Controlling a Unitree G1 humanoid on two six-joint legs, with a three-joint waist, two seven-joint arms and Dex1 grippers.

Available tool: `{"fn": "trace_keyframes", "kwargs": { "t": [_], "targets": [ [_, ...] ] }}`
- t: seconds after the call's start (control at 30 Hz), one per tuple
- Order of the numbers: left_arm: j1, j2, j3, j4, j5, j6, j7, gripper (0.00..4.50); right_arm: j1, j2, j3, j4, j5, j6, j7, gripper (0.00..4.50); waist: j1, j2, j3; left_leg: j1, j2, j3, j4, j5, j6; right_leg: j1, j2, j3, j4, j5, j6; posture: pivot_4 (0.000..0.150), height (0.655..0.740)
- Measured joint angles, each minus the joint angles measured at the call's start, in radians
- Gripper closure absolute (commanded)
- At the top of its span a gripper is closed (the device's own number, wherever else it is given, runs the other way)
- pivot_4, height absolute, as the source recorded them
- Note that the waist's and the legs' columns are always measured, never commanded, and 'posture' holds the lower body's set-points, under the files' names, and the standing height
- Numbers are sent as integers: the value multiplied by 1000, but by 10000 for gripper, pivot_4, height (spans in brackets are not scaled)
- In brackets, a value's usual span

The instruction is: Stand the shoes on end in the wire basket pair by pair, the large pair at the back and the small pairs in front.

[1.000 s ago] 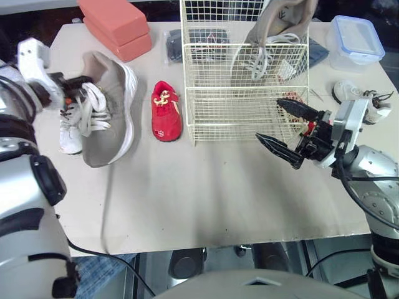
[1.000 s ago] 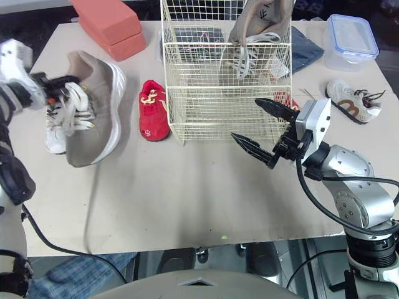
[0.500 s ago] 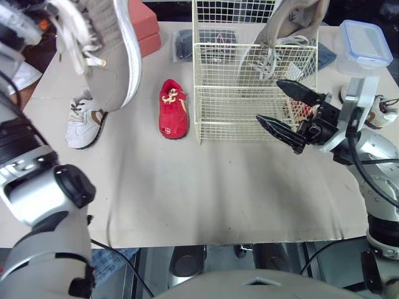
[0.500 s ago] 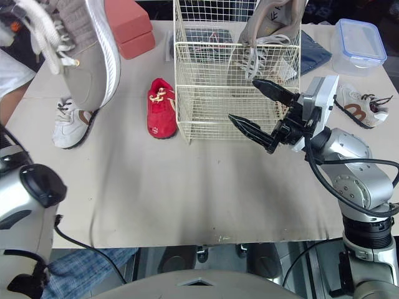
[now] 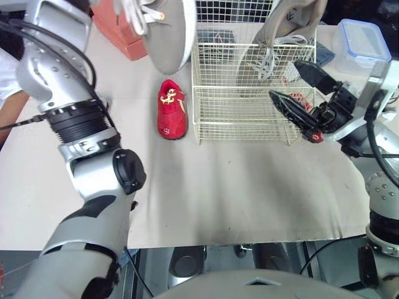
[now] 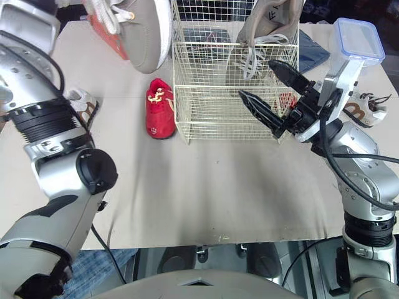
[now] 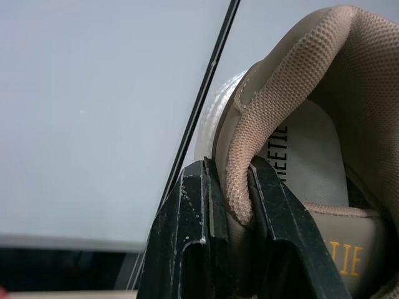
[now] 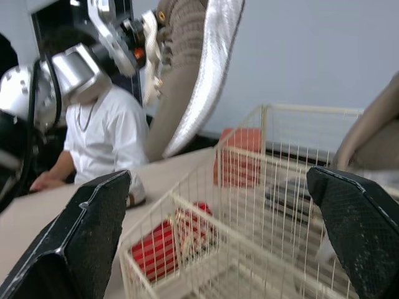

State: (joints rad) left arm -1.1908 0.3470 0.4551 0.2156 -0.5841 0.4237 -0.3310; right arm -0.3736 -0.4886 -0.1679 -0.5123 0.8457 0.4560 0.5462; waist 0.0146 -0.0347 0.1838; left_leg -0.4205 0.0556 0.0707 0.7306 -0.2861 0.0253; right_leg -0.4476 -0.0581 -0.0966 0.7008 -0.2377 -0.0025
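Note:
My left gripper (image 7: pixel 230 187) is shut on the heel collar of a large taupe shoe (image 5: pixel 165 31), which hangs toe-down in the air just left of the wire basket (image 5: pixel 249 115). Its mate (image 5: pixel 283 28) stands on end at the basket's back right. A small red shoe (image 5: pixel 169 111) lies on the table left of the basket. Something red (image 6: pixel 287 99) shows behind my right gripper (image 5: pixel 283 78), which stands open at the basket's front right. One small white shoe (image 6: pixel 358 109) lies at the far right, another (image 6: pixel 81 103) behind my left arm.
Orange blocks (image 5: pixel 118 31) sit at the back left. A lidded plastic box (image 5: pixel 361 40) stands at the back right, with a blue cloth (image 6: pixel 312 50) and dark items (image 5: pixel 215 37) behind the basket. A person in a white shirt (image 8: pixel 103 137) sits at the table's left side.
My left arm has lifted the large taupe shoe off the table and carried it up and right, next to the basket. My right gripper has risen and moved slightly right, still open.

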Motion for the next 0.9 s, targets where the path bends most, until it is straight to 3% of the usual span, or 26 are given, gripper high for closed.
{"fn": "trace_keyframes", "kwargs": {
  "t": [0.47, 0.9],
  "targets": [
    [-120, -240, -78, 171, 155, -592, 88, 43552, -3, 24, -8, -1, -19, -16, -42, 0, 2, 0, 0, -3, -1, 1, 0, 0, 0, 0, 3, -3, -2, 0, 0, 1500, 6860],
    [-148, -309, -140, 547, 308, -959, 134, 43552, 93, 89, -36, -61, -113, -190, -51, 0, 1, 0, 0, -8, -2, 0, 1, 0, 0, -3, 3, -10, -4, 0, 0, 1500, 6860]
  ]
}}
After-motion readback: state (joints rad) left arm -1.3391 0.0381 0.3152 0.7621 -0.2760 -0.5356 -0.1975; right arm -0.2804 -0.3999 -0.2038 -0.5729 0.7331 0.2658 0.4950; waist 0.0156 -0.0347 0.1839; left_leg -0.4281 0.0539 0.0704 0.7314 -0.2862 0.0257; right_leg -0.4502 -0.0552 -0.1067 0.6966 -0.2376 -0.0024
